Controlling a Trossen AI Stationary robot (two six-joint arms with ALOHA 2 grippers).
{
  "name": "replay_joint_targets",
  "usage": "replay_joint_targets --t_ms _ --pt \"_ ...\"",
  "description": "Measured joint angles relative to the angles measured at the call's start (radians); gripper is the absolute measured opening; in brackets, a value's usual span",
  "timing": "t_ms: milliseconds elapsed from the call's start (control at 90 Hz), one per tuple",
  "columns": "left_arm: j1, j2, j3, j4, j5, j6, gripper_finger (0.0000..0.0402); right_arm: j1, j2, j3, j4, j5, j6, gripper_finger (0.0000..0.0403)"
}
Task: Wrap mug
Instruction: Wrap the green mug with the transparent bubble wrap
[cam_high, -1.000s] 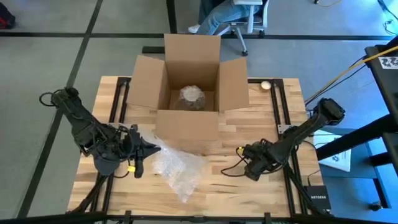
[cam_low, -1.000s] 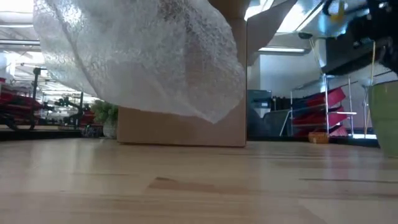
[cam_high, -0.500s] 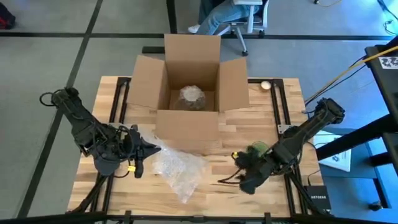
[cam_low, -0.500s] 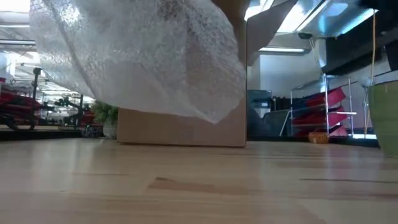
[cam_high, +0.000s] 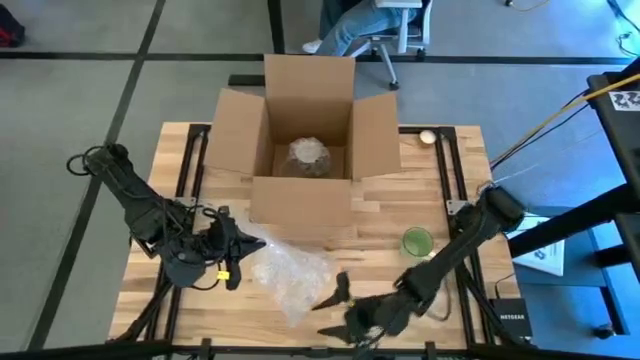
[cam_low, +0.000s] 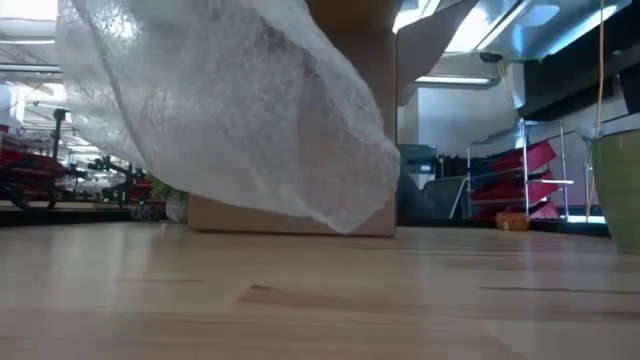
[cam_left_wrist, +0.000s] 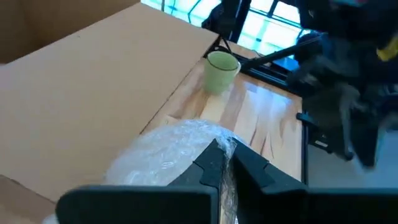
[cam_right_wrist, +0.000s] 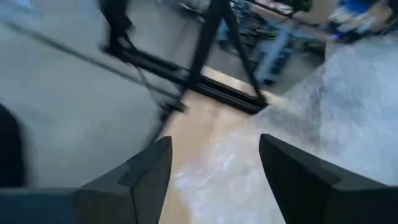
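Overhead and the left wrist view show the mug (cam_high: 417, 241) standing alone, apparently upright.

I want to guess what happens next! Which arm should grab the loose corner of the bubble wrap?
Probably the right: its open end effector is beside the bubble wrap's near edge, while the left end effector is shut on the far side. The mug stands unwrapped.

You get even, bright overhead light with soft shadows in the high view. Your right wrist view is smeared by motion blur, and window glare whitens the low view's upper edge.
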Motion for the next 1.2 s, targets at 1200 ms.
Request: replay_joint_targets --t_ms 1200 --pt "0.049 0.003 0.000 0.013 0.007 0.024 0.0000 -0.034 0.441 0.592 -0.593 0.835 0.204 0.0144"
